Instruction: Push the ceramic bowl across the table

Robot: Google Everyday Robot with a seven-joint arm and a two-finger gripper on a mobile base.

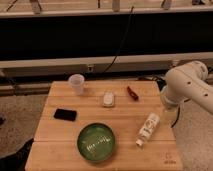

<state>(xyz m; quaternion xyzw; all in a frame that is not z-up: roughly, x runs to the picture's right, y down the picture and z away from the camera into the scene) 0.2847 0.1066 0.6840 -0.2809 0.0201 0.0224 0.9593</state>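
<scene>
The ceramic bowl (97, 142) is dark green and glossy, with pale glare streaks inside. It sits on the light wooden table (125, 117) near the front edge, a little left of centre. My white arm (187, 85) reaches in from the right. The gripper (169, 106) is at the arm's low end, over the table's right edge. It is well to the right of the bowl and farther back, not touching it.
A translucent plastic cup (76, 83) stands at the back left. A small white object (108, 99) and a small red object (132, 93) lie at the back middle. A black phone (65, 114) lies at the left. A white bottle (148, 129) lies on its side right of the bowl.
</scene>
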